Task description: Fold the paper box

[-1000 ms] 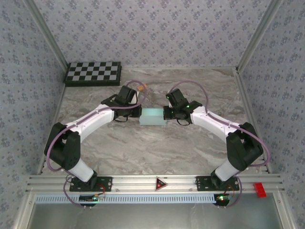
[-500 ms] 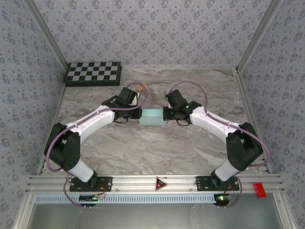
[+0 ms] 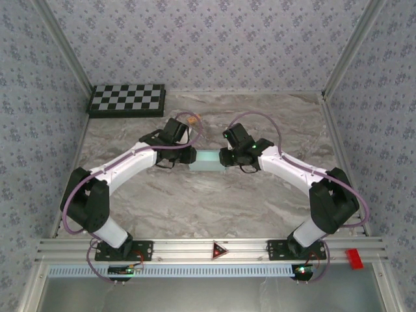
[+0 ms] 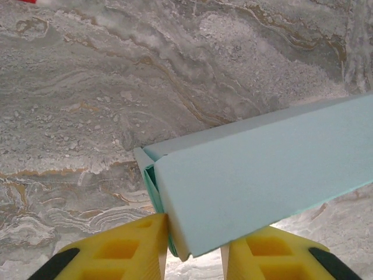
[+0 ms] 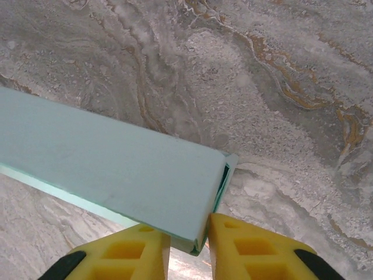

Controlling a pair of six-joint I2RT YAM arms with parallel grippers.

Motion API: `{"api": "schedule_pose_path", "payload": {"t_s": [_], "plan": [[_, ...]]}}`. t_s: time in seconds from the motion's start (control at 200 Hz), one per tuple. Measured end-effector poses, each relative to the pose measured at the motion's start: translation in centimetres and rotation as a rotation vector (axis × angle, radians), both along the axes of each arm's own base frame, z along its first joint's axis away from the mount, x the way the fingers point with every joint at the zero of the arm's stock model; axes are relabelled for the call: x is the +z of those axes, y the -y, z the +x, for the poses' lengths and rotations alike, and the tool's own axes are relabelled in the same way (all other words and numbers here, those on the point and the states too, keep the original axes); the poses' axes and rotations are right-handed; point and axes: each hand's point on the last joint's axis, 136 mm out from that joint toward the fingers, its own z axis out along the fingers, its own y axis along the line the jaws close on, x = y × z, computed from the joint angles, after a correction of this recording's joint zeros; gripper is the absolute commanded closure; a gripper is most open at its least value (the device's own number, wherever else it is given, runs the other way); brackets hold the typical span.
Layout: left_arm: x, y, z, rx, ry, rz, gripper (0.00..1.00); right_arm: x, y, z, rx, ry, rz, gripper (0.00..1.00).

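The paper box (image 3: 207, 159), pale aqua and folded into a flat rectangular shape, stands between my two grippers at the middle of the marble table. My left gripper (image 3: 189, 155) is open at its left end. In the left wrist view the box (image 4: 262, 169) runs up to the right, and its end corner with tucked flaps sits between the yellow fingers (image 4: 125, 248) of the left gripper (image 4: 195, 233). My right gripper (image 3: 225, 157) is open at the right end. In the right wrist view the box (image 5: 105, 163) has its end corner between the open fingers of the right gripper (image 5: 189, 233).
A black-and-white checkerboard (image 3: 127, 99) lies at the back left corner. A small orange object (image 3: 192, 119) sits just behind the left wrist. A red block (image 3: 353, 257) rests on the front rail at the right. Patterned walls close in both sides and the back.
The right gripper has slid left along the box toward the left gripper, so less of the box shows between them. The left arm has barely shifted.
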Motion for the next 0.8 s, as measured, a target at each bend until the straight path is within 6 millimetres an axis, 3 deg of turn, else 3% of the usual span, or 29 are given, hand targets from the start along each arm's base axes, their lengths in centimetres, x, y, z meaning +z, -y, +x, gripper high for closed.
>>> {"api": "schedule_pose_path", "payload": {"t_s": [0.395, 0.59, 0.8], "plan": [[0.2, -0.4, -0.6, -0.005, -0.017, 0.021, 0.63, -0.3, 0.7, -0.9, 0.005, -0.033, -0.025, 0.65], [2.1, -0.3, -0.4, -0.005, 0.026, -0.007, 0.58, 0.6, 1.0, -0.9, -0.001, -0.018, -0.013, 0.65], [5.2, -1.0, 0.3, 0.023, 0.108, -0.059, 0.54, 3.4, 1.3, -0.2, -0.012, 0.039, 0.06, 0.63]]}}
